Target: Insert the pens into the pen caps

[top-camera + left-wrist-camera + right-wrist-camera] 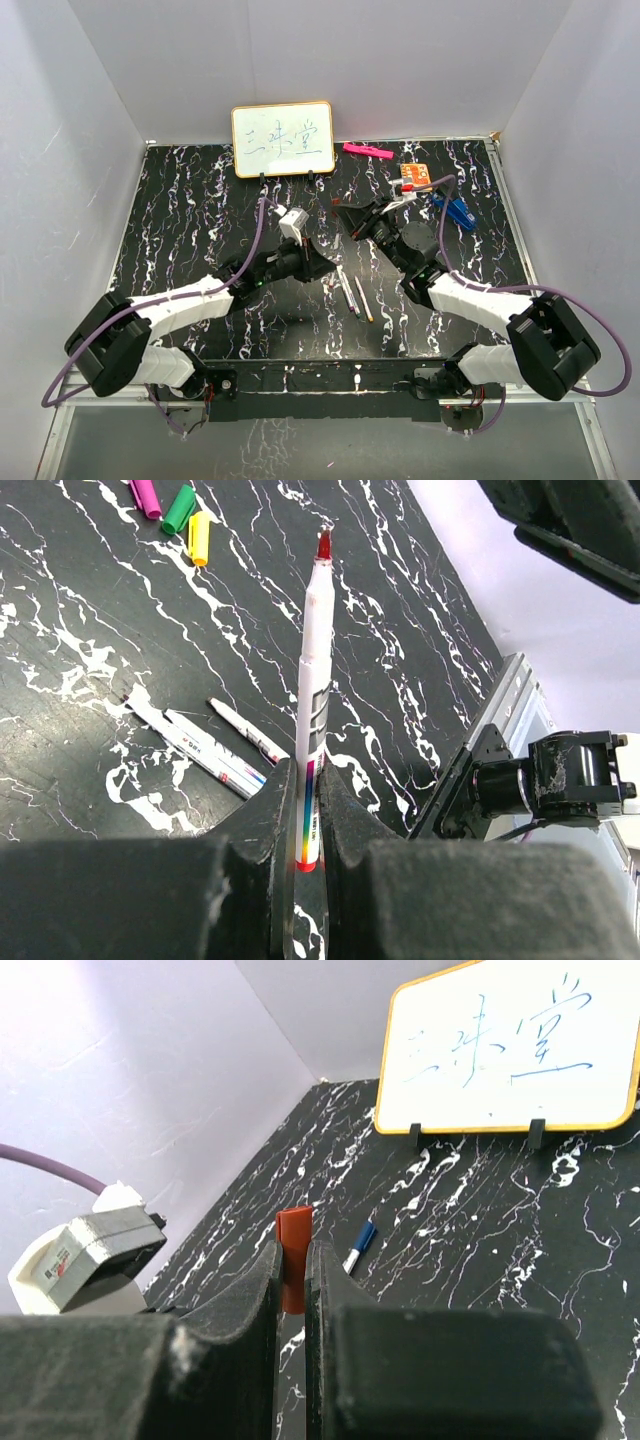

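My left gripper (pixel 308 820) is shut on the lower barrel of a white pen (pixel 314 660), whose bare red tip (pixel 323 545) points up and away from the jaws. My right gripper (pixel 292 1255) is shut on a red-brown pen cap (pixel 295 1225) that sticks out past the fingertips. Purple (pixel 146 495), green (pixel 180 508) and yellow (pixel 199 537) caps lie together on the table. Three more white pens (pixel 200 748) (pixel 250 732) lie flat below the held one. A pen with a blue cap on it (pixel 358 1245) lies beyond the right jaws. In the top view the left gripper (pixel 322 264) and right gripper (pixel 348 214) are close together mid-table.
A small whiteboard (pixel 283 139) stands at the back of the table. A pink highlighter (pixel 367 151), an orange object (pixel 415 178) and a blue clip (pixel 457 212) lie at the back right. White walls close in the marbled black table (pixel 180 230).
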You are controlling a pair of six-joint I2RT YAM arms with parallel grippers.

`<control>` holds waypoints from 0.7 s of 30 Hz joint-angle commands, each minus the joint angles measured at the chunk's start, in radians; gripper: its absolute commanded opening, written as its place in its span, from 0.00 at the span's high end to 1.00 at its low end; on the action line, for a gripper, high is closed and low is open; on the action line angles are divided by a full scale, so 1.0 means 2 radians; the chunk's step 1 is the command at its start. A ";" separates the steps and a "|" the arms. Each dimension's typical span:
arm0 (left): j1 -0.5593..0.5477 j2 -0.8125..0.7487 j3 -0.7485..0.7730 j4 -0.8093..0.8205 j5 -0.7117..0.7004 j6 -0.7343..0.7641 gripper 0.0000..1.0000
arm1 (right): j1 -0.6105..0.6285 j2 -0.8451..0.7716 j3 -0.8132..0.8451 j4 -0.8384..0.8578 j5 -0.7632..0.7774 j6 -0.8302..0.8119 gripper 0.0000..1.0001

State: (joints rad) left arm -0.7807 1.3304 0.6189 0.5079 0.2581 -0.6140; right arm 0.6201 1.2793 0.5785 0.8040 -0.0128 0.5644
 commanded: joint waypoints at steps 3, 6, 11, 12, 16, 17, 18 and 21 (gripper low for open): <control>0.001 -0.043 -0.013 0.029 -0.010 -0.001 1.00 | 0.004 -0.021 -0.006 0.046 0.015 0.005 1.00; 0.001 -0.050 -0.018 0.035 -0.015 0.002 1.00 | 0.005 -0.021 -0.004 0.038 0.016 0.004 1.00; 0.001 -0.058 -0.023 0.043 -0.023 0.007 1.00 | 0.007 -0.020 -0.001 0.032 0.016 0.003 1.00; 0.001 -0.056 -0.023 0.043 -0.025 0.008 1.00 | 0.008 -0.021 0.001 0.028 0.016 0.003 1.00; 0.002 -0.051 -0.022 0.043 -0.029 0.006 1.00 | 0.015 -0.022 0.006 0.016 0.018 -0.002 1.00; 0.001 -0.049 -0.022 0.043 -0.029 0.005 1.00 | 0.017 -0.022 0.006 0.015 0.020 -0.003 1.00; 0.001 -0.047 -0.022 0.045 -0.029 0.005 1.00 | 0.019 -0.022 0.006 0.014 0.022 -0.003 1.00; 0.001 -0.051 -0.028 0.056 -0.032 0.001 1.00 | 0.025 -0.023 0.006 0.008 0.027 -0.005 1.00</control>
State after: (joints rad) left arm -0.7807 1.2514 0.5735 0.5571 0.2127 -0.6136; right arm 0.6537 1.2644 0.5732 0.8089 0.0139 0.5743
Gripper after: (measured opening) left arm 0.058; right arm 0.064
